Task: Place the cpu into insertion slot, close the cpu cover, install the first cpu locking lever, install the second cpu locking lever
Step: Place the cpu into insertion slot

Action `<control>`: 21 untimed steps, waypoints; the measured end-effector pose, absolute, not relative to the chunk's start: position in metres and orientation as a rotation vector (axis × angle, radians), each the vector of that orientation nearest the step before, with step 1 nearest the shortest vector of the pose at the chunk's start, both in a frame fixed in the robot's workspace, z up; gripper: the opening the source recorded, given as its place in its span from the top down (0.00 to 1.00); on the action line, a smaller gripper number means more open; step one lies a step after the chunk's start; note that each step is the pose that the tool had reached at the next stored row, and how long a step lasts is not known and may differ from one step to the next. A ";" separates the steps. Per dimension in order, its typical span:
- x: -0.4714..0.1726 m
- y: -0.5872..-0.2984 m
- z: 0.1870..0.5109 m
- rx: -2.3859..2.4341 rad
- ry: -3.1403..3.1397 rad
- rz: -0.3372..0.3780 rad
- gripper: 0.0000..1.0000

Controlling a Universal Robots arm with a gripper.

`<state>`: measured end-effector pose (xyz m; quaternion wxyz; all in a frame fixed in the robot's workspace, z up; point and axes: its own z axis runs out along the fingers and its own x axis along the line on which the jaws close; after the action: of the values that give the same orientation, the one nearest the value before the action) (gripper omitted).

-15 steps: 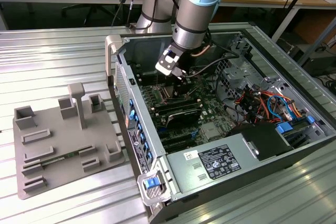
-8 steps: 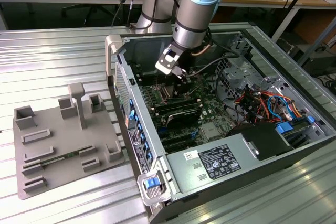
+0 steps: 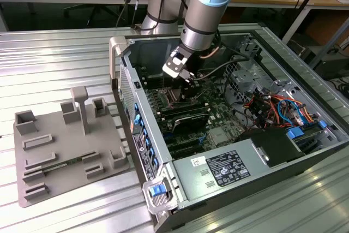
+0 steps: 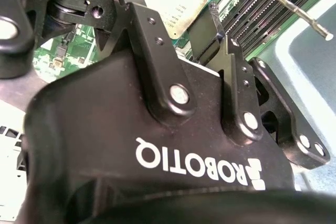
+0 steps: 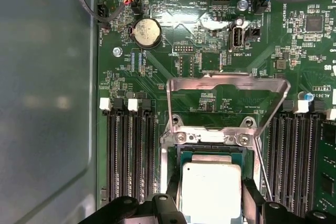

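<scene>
Pinching the cpu (image 5: 211, 184) by 2 opposite sides, the gripper (image 5: 210, 205) holds it at the slot (image 5: 205, 138). The cover (image 5: 228, 85) stands open at the slot's edge.

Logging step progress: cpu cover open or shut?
Open. The cpu cover stands swung up off the insertion slot, leaving the cpu uncovered.

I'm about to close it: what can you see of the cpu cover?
The cpu cover is a thin, shiny silver metal frame with a square window; the green board shows through it. It is swung open, tilted up off the cpu, hinged on a screwed metal bar beside it.
</scene>
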<state>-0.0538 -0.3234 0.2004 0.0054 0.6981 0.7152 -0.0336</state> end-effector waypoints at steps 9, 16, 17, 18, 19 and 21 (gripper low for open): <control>-0.051 -0.324 0.200 2.191 2.237 -0.105 0.45; -0.051 -0.324 0.198 2.191 2.237 -0.105 0.45; -0.051 -0.324 0.197 2.191 2.237 -0.105 0.45; -0.051 -0.324 0.197 2.191 2.237 -0.105 0.45; -0.051 -0.324 0.197 2.191 2.237 -0.105 0.45; -0.051 -0.324 0.197 2.191 2.237 -0.105 0.45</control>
<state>-0.0506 -0.3235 0.1970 0.0043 0.6992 0.7141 -0.0335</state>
